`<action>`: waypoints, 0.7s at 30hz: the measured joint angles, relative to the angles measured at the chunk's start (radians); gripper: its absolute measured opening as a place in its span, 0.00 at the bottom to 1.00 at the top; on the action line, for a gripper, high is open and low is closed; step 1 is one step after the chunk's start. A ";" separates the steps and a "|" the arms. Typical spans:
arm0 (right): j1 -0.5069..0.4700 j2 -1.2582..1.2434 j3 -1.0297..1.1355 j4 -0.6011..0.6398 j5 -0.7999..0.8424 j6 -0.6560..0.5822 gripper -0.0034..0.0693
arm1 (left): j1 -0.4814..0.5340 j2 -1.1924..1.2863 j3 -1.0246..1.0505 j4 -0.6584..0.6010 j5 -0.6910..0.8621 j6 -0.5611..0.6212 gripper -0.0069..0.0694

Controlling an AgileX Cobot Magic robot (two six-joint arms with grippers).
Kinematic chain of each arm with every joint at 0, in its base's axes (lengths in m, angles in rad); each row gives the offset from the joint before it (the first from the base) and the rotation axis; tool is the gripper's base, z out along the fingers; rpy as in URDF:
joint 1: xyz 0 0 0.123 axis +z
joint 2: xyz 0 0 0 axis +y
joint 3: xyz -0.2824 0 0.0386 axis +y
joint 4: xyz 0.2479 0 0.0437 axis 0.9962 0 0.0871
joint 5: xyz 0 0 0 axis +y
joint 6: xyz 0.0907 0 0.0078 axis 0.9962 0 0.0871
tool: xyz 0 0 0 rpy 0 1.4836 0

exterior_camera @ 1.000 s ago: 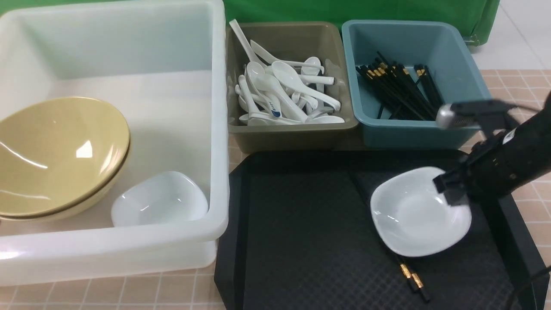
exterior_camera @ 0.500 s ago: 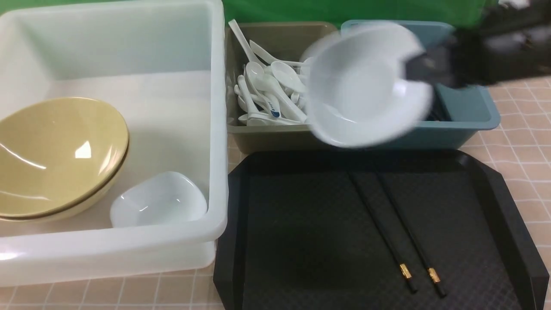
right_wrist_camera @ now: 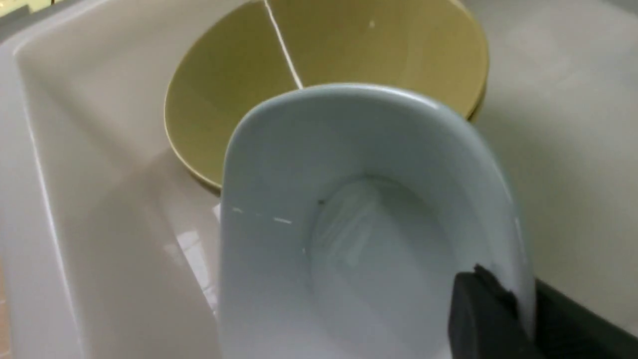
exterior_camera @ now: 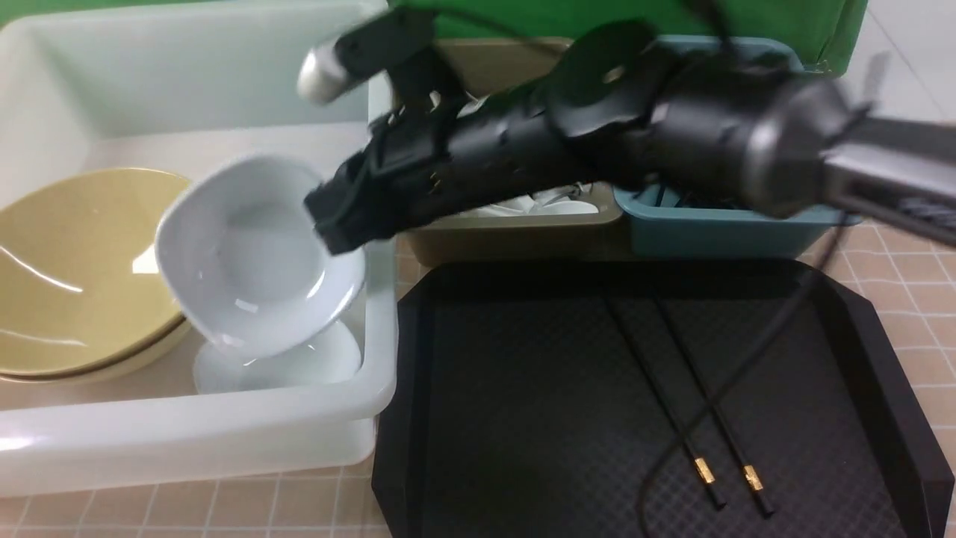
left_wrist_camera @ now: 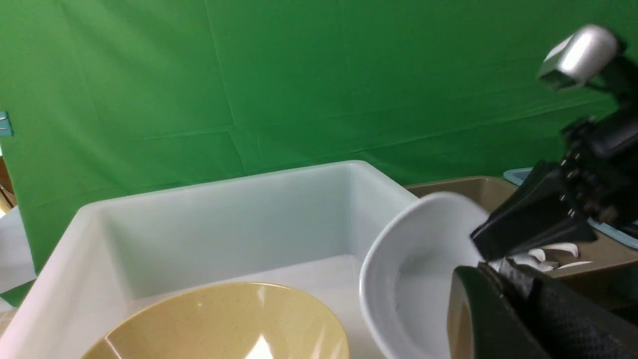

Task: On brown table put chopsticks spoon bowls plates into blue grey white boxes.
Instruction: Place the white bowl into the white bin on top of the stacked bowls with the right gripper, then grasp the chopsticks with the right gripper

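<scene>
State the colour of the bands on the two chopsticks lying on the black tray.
Gold bands on the black chopsticks; clearest in the front view.

The blurred right arm (exterior_camera: 567, 142) hides most spoons (exterior_camera: 556, 200) and the blue box's (exterior_camera: 717, 232) contents, the held plate (exterior_camera: 246, 261) covers much of the lower plate (exterior_camera: 299, 366), and the bowls (exterior_camera: 75, 276) run off the front view's left edge.

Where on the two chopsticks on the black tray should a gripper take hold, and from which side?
Probably grip the chopsticks on their far half, from straight above, jaws closing across both. They lie flat, nearly parallel on the black tray; a thin cable crosses their gold-banded near half.
</scene>
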 joint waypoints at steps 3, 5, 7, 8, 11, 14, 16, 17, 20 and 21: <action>0.000 0.037 -0.021 -0.030 0.015 0.031 0.20 | 0.000 0.000 0.000 0.002 0.000 -0.001 0.10; 0.001 0.048 -0.035 -0.062 0.033 0.042 0.29 | 0.000 0.000 0.000 0.002 -0.001 -0.001 0.10; 0.001 0.048 -0.041 -0.075 0.049 0.051 0.36 | 0.000 0.000 0.000 0.002 -0.002 0.000 0.10; 0.001 0.045 -0.042 -0.080 0.063 0.058 0.42 | 0.000 0.000 0.000 0.002 -0.002 0.000 0.10; 0.000 0.034 -0.056 -0.120 0.109 0.097 0.51 | 0.000 0.000 0.000 0.002 -0.003 0.000 0.10; -0.022 -0.003 -0.112 -0.272 0.260 0.236 0.62 | 0.000 0.000 0.000 0.002 -0.003 0.000 0.10; -0.045 -0.032 -0.145 -0.399 0.377 0.338 0.64 | 0.000 0.000 0.000 0.002 -0.003 0.000 0.10; -0.060 -0.052 -0.168 -0.505 0.456 0.413 0.64 | 0.000 0.000 0.000 0.002 -0.003 0.000 0.10; -0.108 -0.104 -0.180 -0.898 0.638 0.635 0.64 | 0.000 0.000 0.001 0.002 -0.003 0.000 0.10; -0.133 -0.119 -0.158 -0.999 0.657 0.699 0.64 | 0.000 0.000 0.001 0.002 -0.003 0.000 0.10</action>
